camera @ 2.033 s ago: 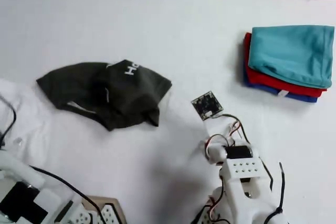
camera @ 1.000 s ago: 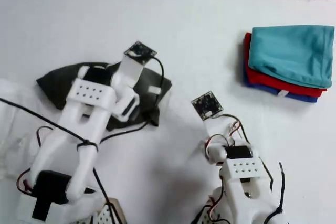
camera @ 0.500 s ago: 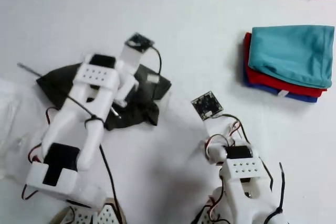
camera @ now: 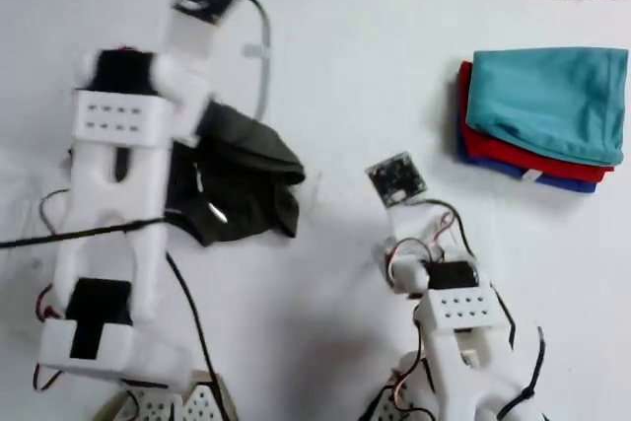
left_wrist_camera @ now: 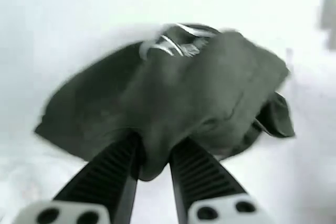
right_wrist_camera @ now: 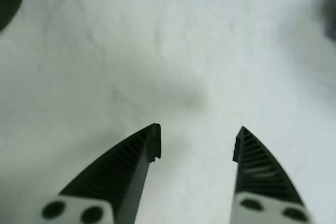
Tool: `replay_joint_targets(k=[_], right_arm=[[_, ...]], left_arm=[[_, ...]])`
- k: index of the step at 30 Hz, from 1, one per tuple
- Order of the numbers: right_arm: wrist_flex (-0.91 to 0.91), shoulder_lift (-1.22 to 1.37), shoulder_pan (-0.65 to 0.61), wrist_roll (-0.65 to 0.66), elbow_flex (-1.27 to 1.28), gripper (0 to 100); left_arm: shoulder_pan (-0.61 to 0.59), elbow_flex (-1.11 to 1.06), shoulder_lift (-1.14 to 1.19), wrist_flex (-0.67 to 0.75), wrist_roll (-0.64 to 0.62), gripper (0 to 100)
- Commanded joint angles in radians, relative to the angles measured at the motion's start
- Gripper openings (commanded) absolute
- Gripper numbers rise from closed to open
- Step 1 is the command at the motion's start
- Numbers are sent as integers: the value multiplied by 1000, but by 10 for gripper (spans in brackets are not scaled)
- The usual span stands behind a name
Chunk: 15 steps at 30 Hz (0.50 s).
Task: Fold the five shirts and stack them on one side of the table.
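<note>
A dark shirt [camera: 242,179] lies on the left half of the white tabletop [camera: 394,46]. It is not folded. It is all crumpled up in a lump, with bumps and wrinkles. Its colour is a very dark grey-green, almost black. The left wrist view shows the dark shirt [left_wrist_camera: 173,93] with some white marks near one edge. The left arm [camera: 108,175] is over it and hides part of it. The left jaws are nearly closed and pinch a bit of the shirt's edge between them.

Far over on the right side of the tabletop sits a neat pile of folded shirts. A teal shirt [camera: 552,101] is on top. A red shirt [camera: 493,148] is under it, and a blue shirt [camera: 483,161] is at the bottom. The pile is well apart from the dark shirt.

The right arm [camera: 458,313] is near the front, between the dark shirt and the pile. The right jaws are wide open over bare tabletop [right_wrist_camera: 173,51] and hold nothing.
</note>
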<state>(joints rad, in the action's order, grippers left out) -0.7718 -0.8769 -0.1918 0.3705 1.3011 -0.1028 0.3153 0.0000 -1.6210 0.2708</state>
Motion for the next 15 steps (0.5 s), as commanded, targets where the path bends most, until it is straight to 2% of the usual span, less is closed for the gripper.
replay_joint_targets(k=[1,7,9,12,15], right_arm=[[-51,-18,-127,-18,-103,231],[-71,19,-325,-32,-216,234],[-71,96,-346,-89,-278,252],[-73,262,-369,-161,-400,329],[-73,437,-433,-181,-522,340]], left_arm=[[-126,74,-49,20,-6,26],[-301,73,-49,63,31,26],[-347,73,-49,63,71,26],[-430,73,-49,63,95,26],[-505,73,-49,63,126,26]])
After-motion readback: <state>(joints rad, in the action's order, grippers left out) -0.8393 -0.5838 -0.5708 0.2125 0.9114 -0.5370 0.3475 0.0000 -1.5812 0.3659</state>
